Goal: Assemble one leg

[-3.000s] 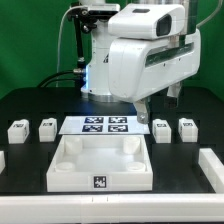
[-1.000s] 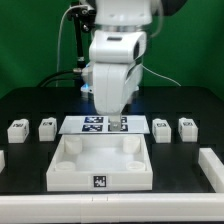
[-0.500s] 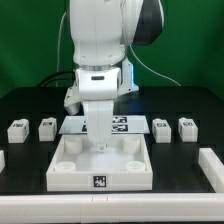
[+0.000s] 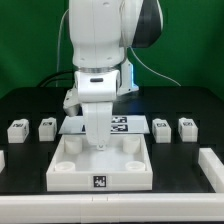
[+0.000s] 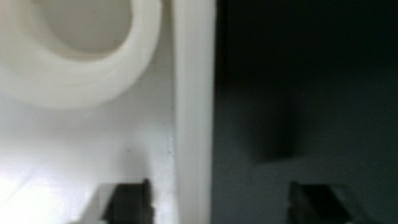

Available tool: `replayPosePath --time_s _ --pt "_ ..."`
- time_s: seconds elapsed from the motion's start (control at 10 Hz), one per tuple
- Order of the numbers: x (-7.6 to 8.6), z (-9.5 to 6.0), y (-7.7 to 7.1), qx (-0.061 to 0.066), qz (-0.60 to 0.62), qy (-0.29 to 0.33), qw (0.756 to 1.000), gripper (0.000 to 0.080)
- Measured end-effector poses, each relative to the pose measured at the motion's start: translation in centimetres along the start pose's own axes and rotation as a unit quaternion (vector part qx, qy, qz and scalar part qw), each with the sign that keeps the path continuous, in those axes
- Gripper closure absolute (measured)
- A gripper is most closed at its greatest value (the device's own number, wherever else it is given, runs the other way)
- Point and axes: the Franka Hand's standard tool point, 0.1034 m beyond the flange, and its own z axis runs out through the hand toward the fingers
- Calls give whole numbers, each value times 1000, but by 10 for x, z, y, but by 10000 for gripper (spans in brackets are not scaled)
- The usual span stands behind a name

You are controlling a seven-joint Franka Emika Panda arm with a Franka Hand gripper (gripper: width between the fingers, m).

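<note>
White plastic leg point(image 4: 162, 127) looks light, stiff, slick: pinch its flat sides; gripper point(image 4: 98, 146) apparently stands open, holding nothing.

The exterior view was bright and even, lit softly from above: the white arm point(image 4: 100, 40) and tray point(image 4: 65, 178) nearly washed out against the black table point(image 4: 25, 105), with faint grey shadows in the tray's hollow. It was small and grainy. The wrist view was blurred throughout, one half pale glare off the tray, the other near-black; the hand point(image 5: 222, 203) showed only as dim, soft-edged fingertips point(image 5: 125, 203).
</note>
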Motion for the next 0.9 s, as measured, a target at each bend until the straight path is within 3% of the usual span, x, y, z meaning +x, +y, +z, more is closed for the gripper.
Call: replayPosePath --time_s 0.1,0.2,0.9 --pt "0 0 0 0 0 0 1000 548" --pt "0 0 1 -1 0 0 1000 721" --pt "0 -2 5 -10 0 0 1000 734"
